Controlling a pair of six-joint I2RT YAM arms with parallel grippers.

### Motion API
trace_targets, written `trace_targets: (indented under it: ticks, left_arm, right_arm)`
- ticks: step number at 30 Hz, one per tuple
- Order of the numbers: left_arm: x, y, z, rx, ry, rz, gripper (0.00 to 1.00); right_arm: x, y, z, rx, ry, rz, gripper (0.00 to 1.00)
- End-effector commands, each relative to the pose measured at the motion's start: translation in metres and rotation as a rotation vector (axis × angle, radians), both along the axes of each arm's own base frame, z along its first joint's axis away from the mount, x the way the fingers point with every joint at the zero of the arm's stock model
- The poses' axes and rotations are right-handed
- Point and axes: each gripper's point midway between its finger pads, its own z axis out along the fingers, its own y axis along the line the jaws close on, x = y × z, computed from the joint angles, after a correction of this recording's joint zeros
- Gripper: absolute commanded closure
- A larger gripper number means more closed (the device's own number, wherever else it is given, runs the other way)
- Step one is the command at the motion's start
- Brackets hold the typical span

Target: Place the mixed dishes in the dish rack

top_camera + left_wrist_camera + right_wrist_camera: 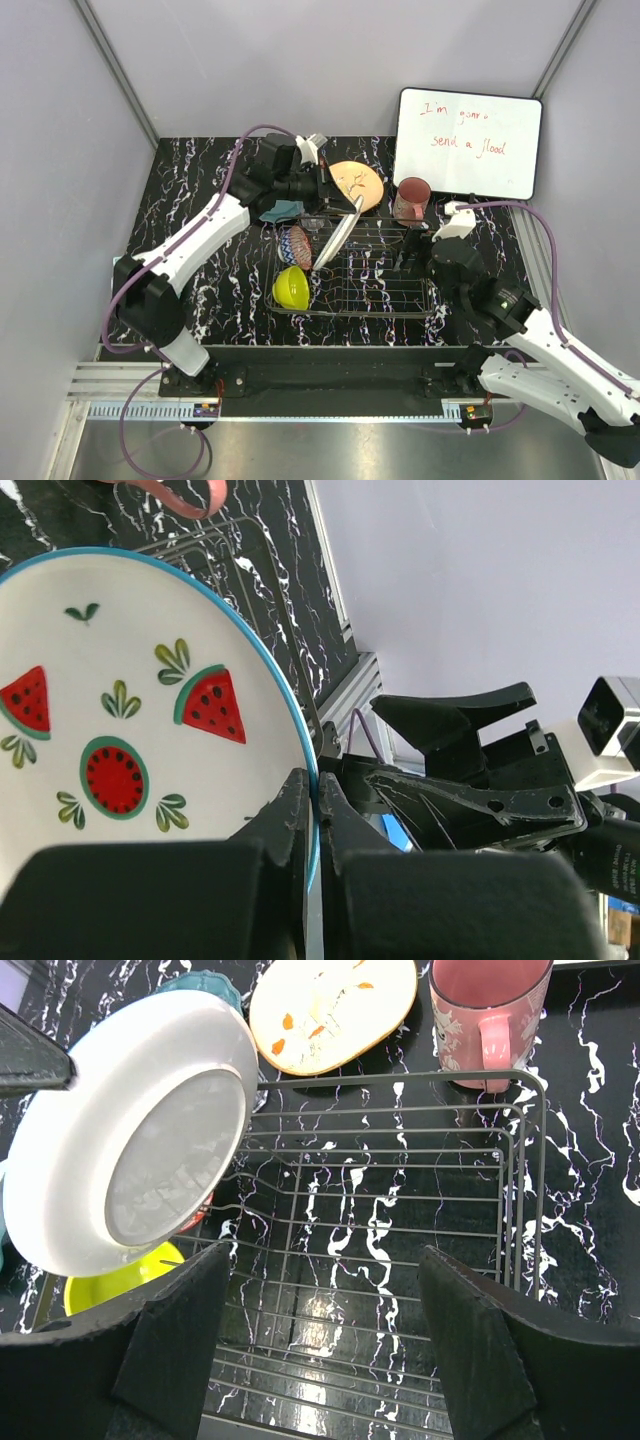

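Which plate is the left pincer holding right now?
The blue-rimmed watermelon plate, clamped at its rim; the orange plate lies flat beyond the rack.

In the left wrist view, you will find the watermelon-patterned plate [130, 680] cut off by the left edge, its lower rim hidden behind the fingers of the left gripper [312, 790]. In the right wrist view, that plate's underside covers most of the yellow-green bowl [110, 1285] and the teal plate [205, 980], and the top edge crops the pink cup [485, 1020]. Part of the writing on the whiteboard [468, 140] is too small to read.

Plain grey walls [300, 60] enclose a black marbled tabletop [200, 190].
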Motion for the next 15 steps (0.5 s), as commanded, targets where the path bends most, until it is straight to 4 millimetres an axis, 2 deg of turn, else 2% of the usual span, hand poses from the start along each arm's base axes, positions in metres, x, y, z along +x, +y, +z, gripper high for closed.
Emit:
trace_targets:
  ticks: [1,5,11,13,15]
  left_arm:
    - [-0.005,-0.005,0.02,-0.061,-0.12,-0.046,1.0]
    - [-0.013,-0.005,0.011,-0.052,-0.115,-0.078,1.0]
    - [-0.025,0.003,-0.022,-0.008,-0.059,-0.092,1.0]
    - [-0.027,0.004,-0.026,-0.003,-0.052,-0.091,1.0]
    - [-0.027,0.005,-0.032,0.006,-0.047,-0.083,1.0]
  right_arm:
    - [0.003,0.003,0.017,0.033,-0.025,-0.004,0.16]
    - [0.003,0.001,0.018,0.025,-0.031,-0.005,0.16]
    - [0.006,0.001,0.016,0.016,-0.024,-0.021,0.11]
    - [0.009,0.006,0.015,0.03,-0.014,-0.023,0.09]
    - [0.013,0.025,0.016,0.063,-0.007,0.032,0.08]
